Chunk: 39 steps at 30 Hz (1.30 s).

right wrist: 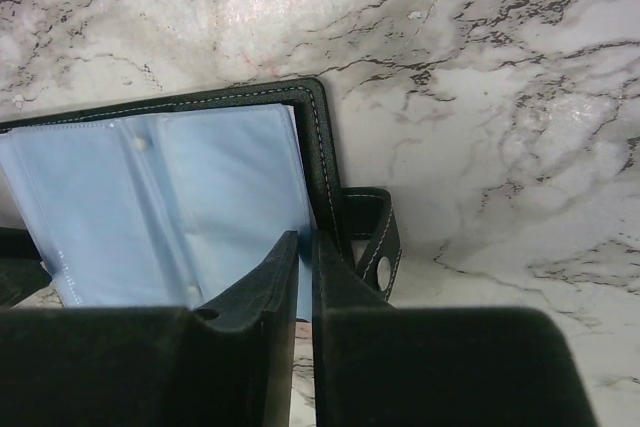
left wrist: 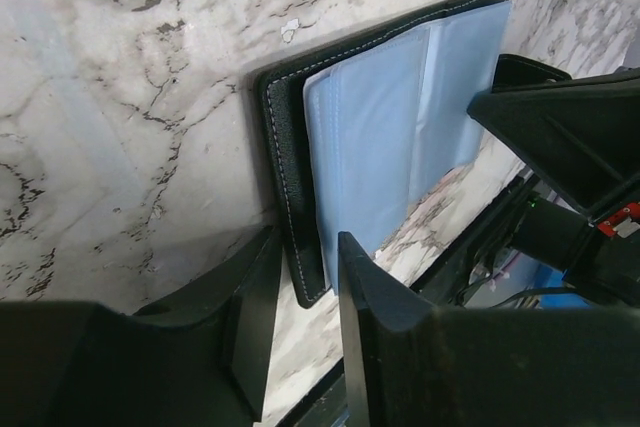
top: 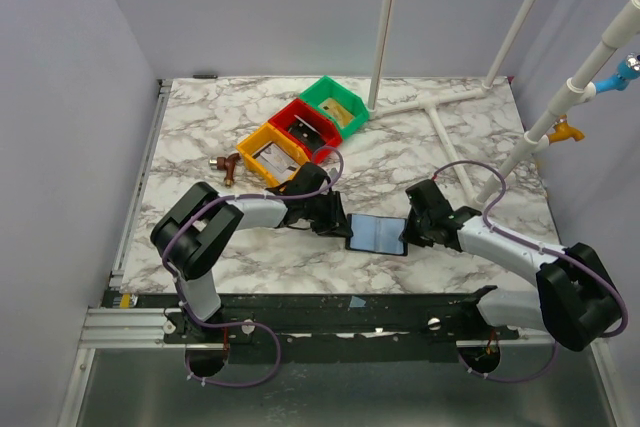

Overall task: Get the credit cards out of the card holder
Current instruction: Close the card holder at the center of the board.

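On the table (top: 450, 127), the card holder (top: 377, 235) lies open between the arms, left gripper (left wrist: 308, 247) straddling its cover corner, clamped or not I cannot tell, right gripper (right wrist: 305, 242) pinching a blue sleeve (right wrist: 230, 187), so opening seems done and next a hidden card must be teased out.

The card holder (top: 377, 234) lies open on the table (top: 190, 117), towards the front. The left gripper (top: 338, 223) sits at its left edge, the right gripper (top: 410, 230) at its right edge. Behind it to the left, three bins stand in a slanted row: near bin (top: 248, 144), middle bin (top: 283, 117), far bin (top: 322, 85). A fitting (top: 228, 164) lies just left of the near bin. Pipes (top: 430, 104) lie behind, to the right.
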### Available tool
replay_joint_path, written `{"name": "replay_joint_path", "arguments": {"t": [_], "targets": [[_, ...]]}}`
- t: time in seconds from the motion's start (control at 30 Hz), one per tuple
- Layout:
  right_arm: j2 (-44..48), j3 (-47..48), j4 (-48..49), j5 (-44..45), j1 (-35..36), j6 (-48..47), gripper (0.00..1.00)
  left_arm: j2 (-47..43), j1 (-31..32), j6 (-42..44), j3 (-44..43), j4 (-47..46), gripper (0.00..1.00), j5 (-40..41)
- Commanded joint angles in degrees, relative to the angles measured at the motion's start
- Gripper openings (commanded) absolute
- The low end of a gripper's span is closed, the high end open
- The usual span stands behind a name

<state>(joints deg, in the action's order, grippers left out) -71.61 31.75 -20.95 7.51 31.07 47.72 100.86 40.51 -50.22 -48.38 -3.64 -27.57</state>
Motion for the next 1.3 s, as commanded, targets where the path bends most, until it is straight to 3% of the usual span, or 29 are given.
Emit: {"name": "replay_joint_path", "arguments": {"t": [0.0,0.27,0.57,0.9,1.07,1.27], "targets": [[-2.7,-1.3,1.6,1.1,0.8,-0.2,0.09,-0.3,0.5,-1.9,-1.1,-2.0,0.28,-3.9],[-3.8,-1.2,2.8,0.5,1.6,0.2,0.06,-2.3,0.6,-3.0,-0.8,-3.0,0.2,-5.1],[-4.8,-0.8,4.3,-0.8,2.6,1.0,0.03,-5.2,0.8,-2.9,-1.5,-2.2,0.2,-5.6],[-7.3,0.6,6.1,-2.0,4.6,1.9,0.02,-3.7,2.8,-2.7,-5.1,-0.8,0.24,-6.1],[-7.8,1.1,6.3,-2.3,5.2,2.2,0.02,-2.9,3.6,-2.7,-7.2,-0.2,0.36,-5.9],[-5.8,1.7,4.5,-0.9,5.3,2.5,0.02,-1.2,4.1,-2.9,-9.0,-0.2,0.34,-5.8]]}}
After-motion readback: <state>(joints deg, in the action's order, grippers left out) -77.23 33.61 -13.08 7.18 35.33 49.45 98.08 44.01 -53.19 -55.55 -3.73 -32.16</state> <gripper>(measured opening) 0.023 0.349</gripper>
